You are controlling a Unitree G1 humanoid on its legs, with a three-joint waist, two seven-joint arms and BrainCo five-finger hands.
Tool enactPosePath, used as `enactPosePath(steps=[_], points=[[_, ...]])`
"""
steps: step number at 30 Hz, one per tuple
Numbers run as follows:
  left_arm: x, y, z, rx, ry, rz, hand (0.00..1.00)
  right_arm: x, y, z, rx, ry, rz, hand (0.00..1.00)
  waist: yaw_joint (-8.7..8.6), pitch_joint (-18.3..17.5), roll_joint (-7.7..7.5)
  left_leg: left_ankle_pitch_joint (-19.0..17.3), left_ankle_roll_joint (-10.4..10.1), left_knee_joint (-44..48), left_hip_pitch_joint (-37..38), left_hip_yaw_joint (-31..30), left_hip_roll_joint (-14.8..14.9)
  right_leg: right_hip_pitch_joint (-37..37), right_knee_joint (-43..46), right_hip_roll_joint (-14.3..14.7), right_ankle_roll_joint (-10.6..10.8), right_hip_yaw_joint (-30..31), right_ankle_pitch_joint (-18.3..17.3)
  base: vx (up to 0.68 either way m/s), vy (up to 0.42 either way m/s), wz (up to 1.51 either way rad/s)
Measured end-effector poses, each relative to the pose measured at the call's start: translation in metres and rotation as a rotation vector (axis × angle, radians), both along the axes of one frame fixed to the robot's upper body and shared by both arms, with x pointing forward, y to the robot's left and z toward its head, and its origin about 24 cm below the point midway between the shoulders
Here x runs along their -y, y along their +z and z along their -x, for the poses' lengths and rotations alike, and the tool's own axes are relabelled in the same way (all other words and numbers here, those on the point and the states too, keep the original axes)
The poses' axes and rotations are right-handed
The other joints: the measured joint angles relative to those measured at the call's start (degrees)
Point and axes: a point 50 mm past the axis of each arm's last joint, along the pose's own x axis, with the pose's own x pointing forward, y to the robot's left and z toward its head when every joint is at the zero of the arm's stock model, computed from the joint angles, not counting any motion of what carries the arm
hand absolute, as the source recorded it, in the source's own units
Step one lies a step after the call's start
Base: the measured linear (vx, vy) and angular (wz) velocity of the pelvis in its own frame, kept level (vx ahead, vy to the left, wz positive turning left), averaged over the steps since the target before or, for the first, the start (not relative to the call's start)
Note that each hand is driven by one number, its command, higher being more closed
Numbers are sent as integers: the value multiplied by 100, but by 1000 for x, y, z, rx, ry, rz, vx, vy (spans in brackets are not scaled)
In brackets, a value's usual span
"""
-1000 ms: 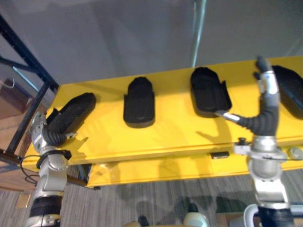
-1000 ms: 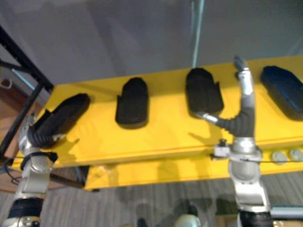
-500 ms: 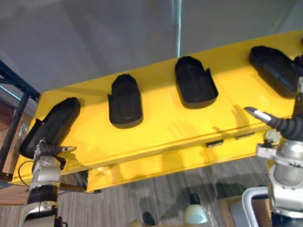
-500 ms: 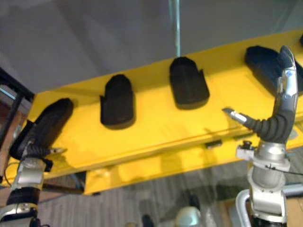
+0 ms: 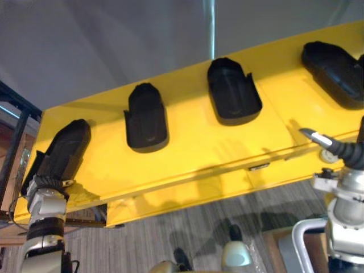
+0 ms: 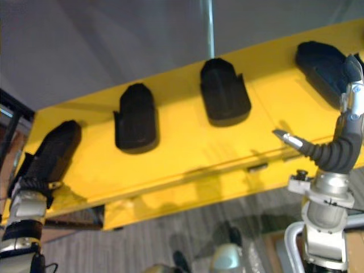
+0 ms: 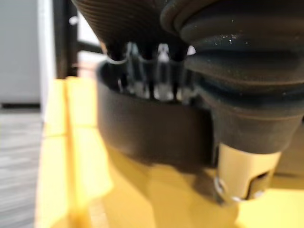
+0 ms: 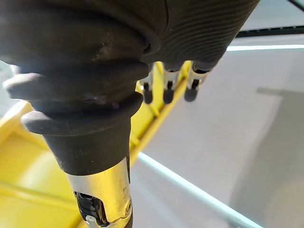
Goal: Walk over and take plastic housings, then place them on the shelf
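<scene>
The right hand (image 6: 351, 108) has shifted rightward and now reaches over the rightmost housing (image 6: 315, 60).

The left arm (image 5: 45, 203) is silver-grey and built of rounded metal sections, with a black band around it below the wrist. The left hand (image 5: 50, 182) wears a dark ribbed cover, its folds stacked like a bellows in the left wrist view. The right arm (image 6: 325, 219) is the same silver-grey, with a broad collar at the wrist and a small black knob on its side. The right hand (image 6: 340, 152) has the same dark ribbed cover. Its fingers (image 8: 166, 85) are silver with dark tips, and its thumb (image 6: 287, 138) is silver, darkening at the end.
</scene>
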Motion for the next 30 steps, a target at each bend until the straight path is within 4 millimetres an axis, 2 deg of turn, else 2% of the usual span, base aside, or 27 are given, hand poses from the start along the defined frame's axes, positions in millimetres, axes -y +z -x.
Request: enactPosePath(steps=[11, 21, 26, 30], points=[[-2, -14, 8, 35, 98, 55, 100, 1, 1, 0, 1, 11, -15, 0, -94, 27, -41, -2, -3, 14, -12, 14, -8, -109, 189, -23, 9, 13, -93, 0, 0, 0], [-5, -16, 9, 172, 163, 98, 100, 1, 1, 0, 2, 12, -19, 0, -117, 45, -64, -3, -2, 17, 7, 3, -41, -159, 335, -64, 15, 21, -170, 0, 0, 0], [-4, -14, 7, 189, 150, 93, 100, 1, 1, 0, 2, 13, -20, 0, -127, 63, -92, -6, -3, 22, 7, 9, -62, -194, 370, -83, 17, 45, -173, 0, 0, 0], [-1, 0, -5, 239, 112, 72, 100, 0, 1, 1, 13, 13, -31, 0, -140, 221, -143, -6, 5, 54, 6, 18, -64, -190, 383, -85, 28, 66, -172, -5, 1, -1]])
